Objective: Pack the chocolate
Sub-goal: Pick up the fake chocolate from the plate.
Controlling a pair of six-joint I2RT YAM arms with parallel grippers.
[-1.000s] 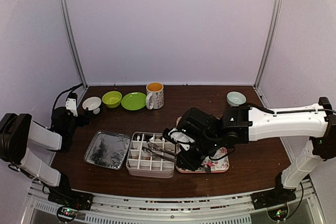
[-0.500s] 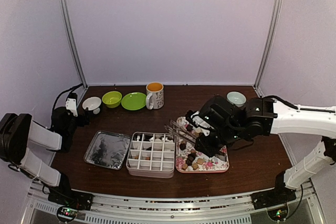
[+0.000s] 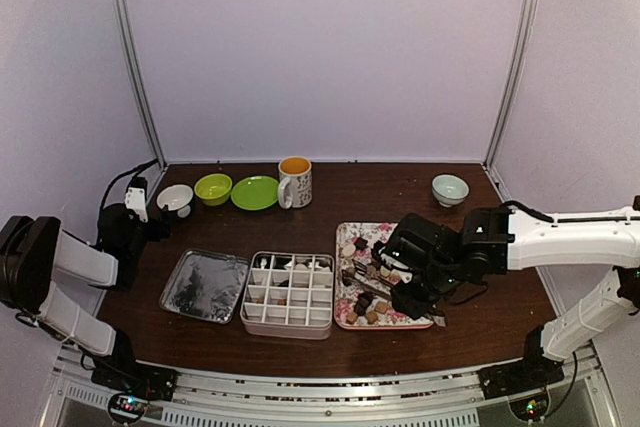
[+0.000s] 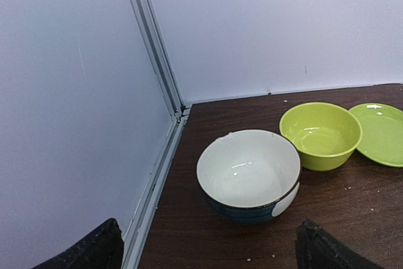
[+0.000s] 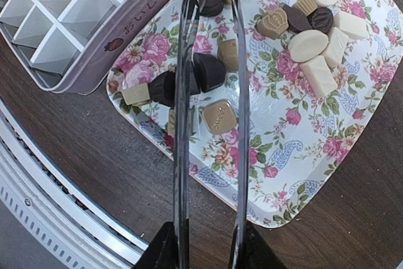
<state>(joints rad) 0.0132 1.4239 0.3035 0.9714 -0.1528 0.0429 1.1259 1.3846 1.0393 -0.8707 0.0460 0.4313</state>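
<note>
Near edge of the table [image 3: 480, 332]: the right gripper [image 5: 209, 251] hangs over the floral tray [image 5: 352, 149], its fingers [image 5: 165, 249] clamped from outside on the two arms of the tongs [image 5: 182, 124]. The arms stand slightly apart, and their tips reach over the tray end that lies just beside the divided box [image 5: 75, 36]. The chocolate [image 5: 208, 70] lies mostly on this tray as loose dark, tan and cream pieces. One dark piece sits between the tong arms; whether the metal touches it cannot be told. The cream pieces cluster toward the tray's far right part. A few pieces already occupy compartments of the box, among them a cream one in the row nearest the tray. Left of the box, just beside it, a shallow silver tray [image 3: 205, 285] rests flat.

Middle left: the left gripper [image 4: 211, 247] hovers low over the table with its fingers [image 4: 94, 250] spread wide and nothing between them, facing a white bowl [image 4: 249, 171].

Far row, left to right: white bowl, green bowl [image 4: 320, 133], green plate [image 4: 381, 133], mug [image 3: 295, 182] and, well apart at the right, a pale blue bowl [image 3: 450, 188]
</note>
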